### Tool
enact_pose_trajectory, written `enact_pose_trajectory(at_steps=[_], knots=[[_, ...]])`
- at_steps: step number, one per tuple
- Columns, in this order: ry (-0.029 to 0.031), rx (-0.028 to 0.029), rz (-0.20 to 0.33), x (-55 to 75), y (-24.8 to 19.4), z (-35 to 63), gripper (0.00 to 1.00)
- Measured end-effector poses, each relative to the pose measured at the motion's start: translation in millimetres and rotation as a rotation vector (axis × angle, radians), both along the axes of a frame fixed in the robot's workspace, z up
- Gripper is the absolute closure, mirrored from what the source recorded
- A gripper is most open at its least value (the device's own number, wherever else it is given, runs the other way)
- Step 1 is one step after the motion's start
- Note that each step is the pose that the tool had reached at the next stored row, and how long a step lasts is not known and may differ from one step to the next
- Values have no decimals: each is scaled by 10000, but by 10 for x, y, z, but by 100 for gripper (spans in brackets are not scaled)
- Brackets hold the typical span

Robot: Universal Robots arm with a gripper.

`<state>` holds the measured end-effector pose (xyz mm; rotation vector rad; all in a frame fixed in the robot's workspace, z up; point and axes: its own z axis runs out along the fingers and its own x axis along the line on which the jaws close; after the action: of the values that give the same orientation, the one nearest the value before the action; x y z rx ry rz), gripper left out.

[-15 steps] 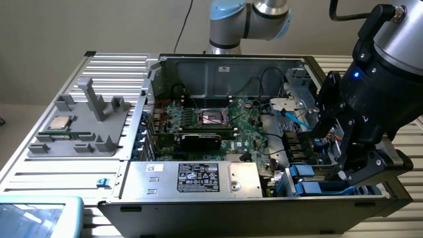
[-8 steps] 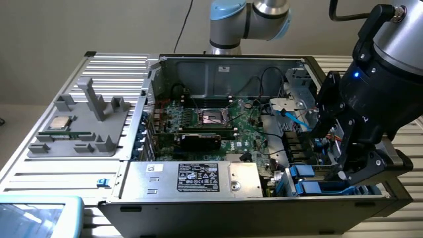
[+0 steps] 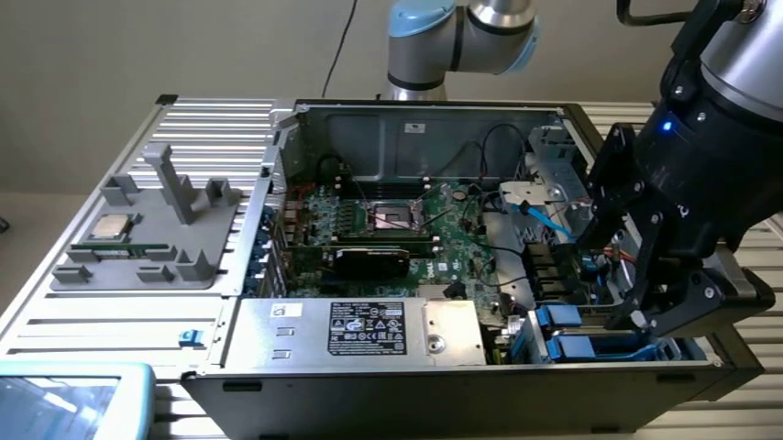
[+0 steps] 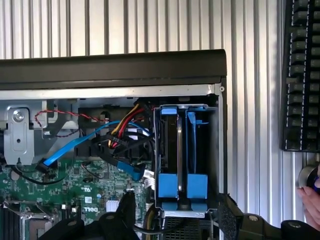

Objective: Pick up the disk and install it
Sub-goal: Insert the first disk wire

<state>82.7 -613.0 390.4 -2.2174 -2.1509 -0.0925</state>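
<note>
The hand point(image 3: 608, 282), fingers spread wide, hangs over the blue-tabbed drive bay point(image 3: 575, 332) of the open computer case point(image 3: 404, 128) (toward the exterior view's right) on the slatted bench point(image 3: 220, 124).

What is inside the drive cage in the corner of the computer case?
The drive cage holds two blue-railed carriers side by side, on edge. Anything deeper is covered by them.

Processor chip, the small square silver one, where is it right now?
It lies on the grey tray at the exterior view's left, outside the open computer case, far from the gripper at that view's right.
</note>
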Motion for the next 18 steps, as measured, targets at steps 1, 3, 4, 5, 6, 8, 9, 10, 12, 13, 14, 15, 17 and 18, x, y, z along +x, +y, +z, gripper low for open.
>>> enact_pose_trajectory(at_steps=[1, 3, 4, 5, 6, 8, 9, 10, 12, 13, 14, 15, 17, 18], knots=[[0, 0, 1, 0, 0, 9, 25], [0, 1, -1, 0, 0, 10, 25], [0, -1, -3, 0, 0, 12, 25], [0, 0, -2, 0, 0, 12, 25], [0, 0, -3, 0, 0, 12, 25], [0, 0, -3, 0, 0, 12, 25], [0, -1, -2, 0, 0, 12, 25], [0, 0, -3, 0, 0, 12, 25], [0, -1, -3, 0, 0, 12, 25], [0, 0, -2, 0, 0, 12, 25], [0, 0, -2, 0, 0, 12, 25], [0, -1, -3, 0, 0, 12, 25], [2, 0, -2, 23, 1, 13, 25], [15, 8, -2, 54, 2, 13, 25]])
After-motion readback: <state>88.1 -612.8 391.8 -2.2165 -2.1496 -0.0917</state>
